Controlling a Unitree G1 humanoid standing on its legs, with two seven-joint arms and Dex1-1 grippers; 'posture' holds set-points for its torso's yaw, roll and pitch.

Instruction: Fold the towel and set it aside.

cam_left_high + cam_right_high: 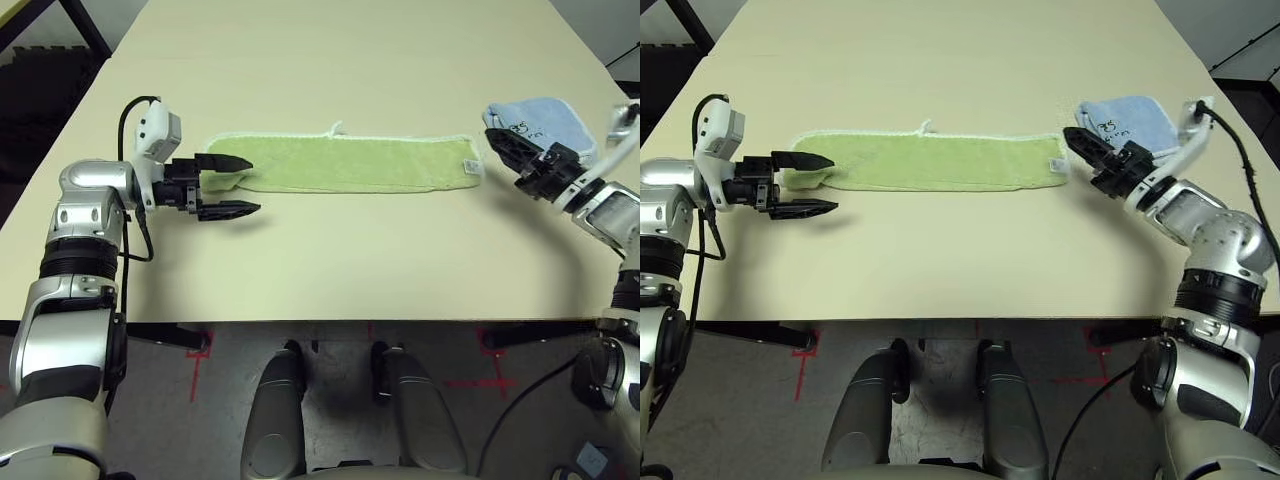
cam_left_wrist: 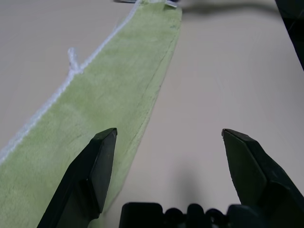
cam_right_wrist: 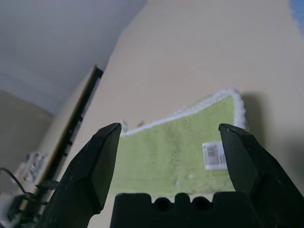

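Left eye view has the towel [image 1: 345, 163] lying as a long folded strip across the tabletop [image 1: 330, 260], with the left end effector [image 1: 238, 186] spread open at one end, level and pointing along it, and the right end effector [image 1: 508, 152] open just off the tagged end, beside a pale blue cloth [image 1: 545, 120]; looks set up for an end-to-end fold. Left wrist view puts one finger over the towel's end; right wrist view frames the tagged end.

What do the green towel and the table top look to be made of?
Towel: soft terry-like cloth, going by its fuzzy matte pile, white stitched edging and sewn-on tag. Table: smooth, matte cream surface, probably laminate; no grain visible.
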